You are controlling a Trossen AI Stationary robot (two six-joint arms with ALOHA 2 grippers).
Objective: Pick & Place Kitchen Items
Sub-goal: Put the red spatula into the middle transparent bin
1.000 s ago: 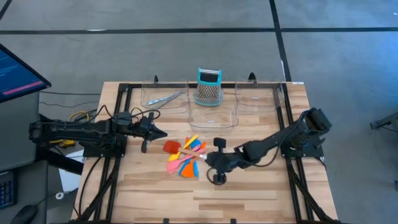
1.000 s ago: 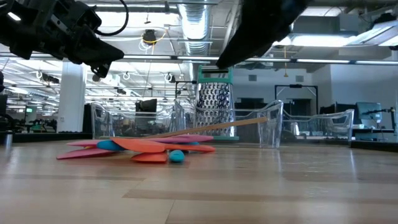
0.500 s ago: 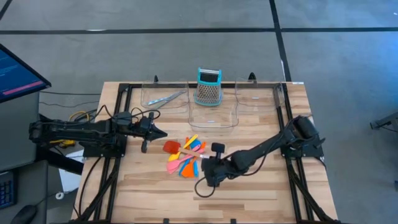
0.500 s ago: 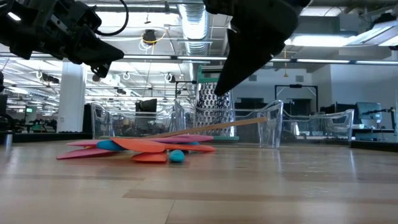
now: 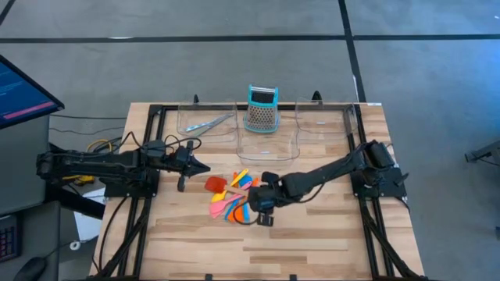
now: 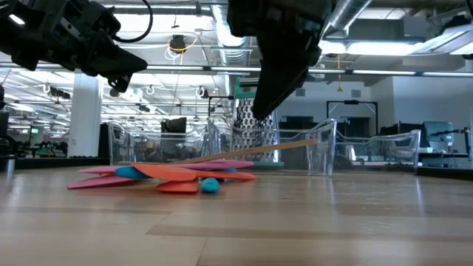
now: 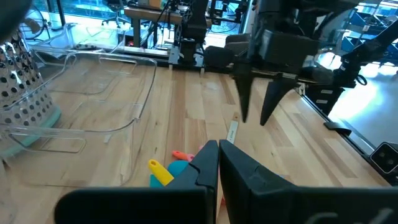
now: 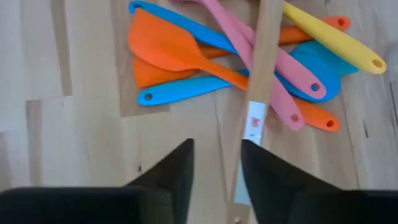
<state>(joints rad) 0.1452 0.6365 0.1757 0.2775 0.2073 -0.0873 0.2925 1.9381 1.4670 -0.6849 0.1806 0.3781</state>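
A pile of plastic utensils (image 5: pixel 231 195) in orange, pink, blue and yellow lies mid-table, with a wooden-handled one (image 8: pixel 264 68) resting across it. My right gripper (image 8: pixel 217 165) hangs open above the free end of that handle, pointing steeply down and well clear of the table in the low view (image 6: pixel 260 111). My left gripper (image 5: pixel 199 166) waits shut, left of the pile and off the table (image 7: pixel 217 163). Metal tongs (image 5: pixel 209 123) lie in the far left tray.
Three clear trays (image 5: pixel 268 148) line the far edge; a teal-topped grater (image 5: pixel 262 109) stands behind the middle one. Bare wood lies near and right of the pile. Black frame rails (image 5: pixel 148 156) run along both sides of the table.
My right gripper has shifted slightly beside the utensil pile, tipped more steeply downward and sunk a little. The utensils lie as before.
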